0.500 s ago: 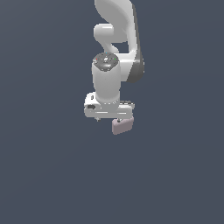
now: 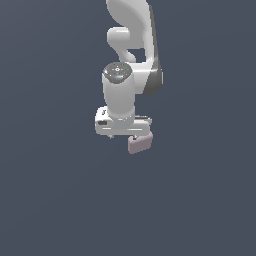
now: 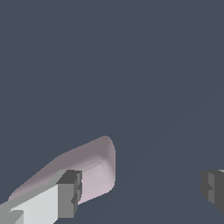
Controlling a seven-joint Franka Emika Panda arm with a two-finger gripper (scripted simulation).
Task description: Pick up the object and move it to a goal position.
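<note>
Below the white gripper (image 2: 131,136), on the exterior view's right side of the hand, sits the pinkish-mauve block (image 2: 139,143), tilted and poking out from under the palm. Look at the wrist view before you trust anything: the fingers are spread wide, one dark pad (image 3: 70,194) lying against or just beside the block (image 3: 89,170), the other pad (image 3: 213,188) well apart with bare floor between. So nothing is clamped. The block is off-centre, hard up by one finger, not in the middle of the gap.

Your job now, as I judge it, is to seat the grasp properly. Shift the hand sideways so the block sits midway between the pads, and square the wrist to its tilted faces. Closing as things stand would likely drag or spin it, since one pad would arrive long before the other. Whether the block rests on the grey floor I cannot tell from these views.
</note>
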